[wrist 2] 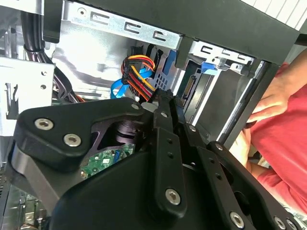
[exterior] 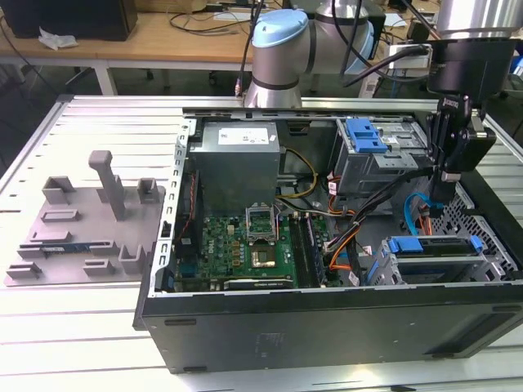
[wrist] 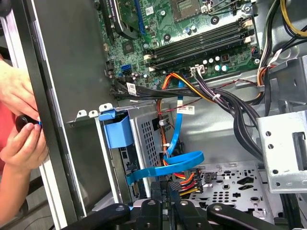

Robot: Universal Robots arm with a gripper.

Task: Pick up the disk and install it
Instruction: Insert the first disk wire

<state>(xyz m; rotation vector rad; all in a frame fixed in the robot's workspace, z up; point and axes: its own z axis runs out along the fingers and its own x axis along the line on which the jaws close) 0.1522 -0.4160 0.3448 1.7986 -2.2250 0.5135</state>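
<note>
On the exterior view's left a grey moulded fixture tray [exterior: 82, 237] lies flat on the slatted metal table [exterior: 82, 335], with one tall post standing up from it. Next comes the open computer case [exterior: 327, 314], lying on its side. Inside it, toward that left, a grey power supply box [exterior: 237, 155] with a white label sits behind the green motherboard [exterior: 245, 245]. The pale blue joint of the robot arm [exterior: 282, 41] rises behind the case. Further toward the exterior view's right stands an upper drive cage [exterior: 384, 159] topped by a blue latch [exterior: 364, 135]. The gripper [exterior: 440, 200] hangs over the case's right-hand end. In both wrist views its claw [wrist 2: 167, 96] [wrist: 165, 191] is narrow, the black fingers drawn together with something thin between them. The disk [exterior: 431, 246] stands on edge in the low bay at the case's near right corner, its blue carrier frame showing along the top edge, below the gripper and apart from it. In the first wrist view a blue flat cable [wrist: 177, 163] loops just beyond the fingertips, and a person's hand [wrist: 21, 143] rests against the outer side of the case wall. In the second wrist view a red sleeve [wrist 2: 283, 153] shows there too.
</note>
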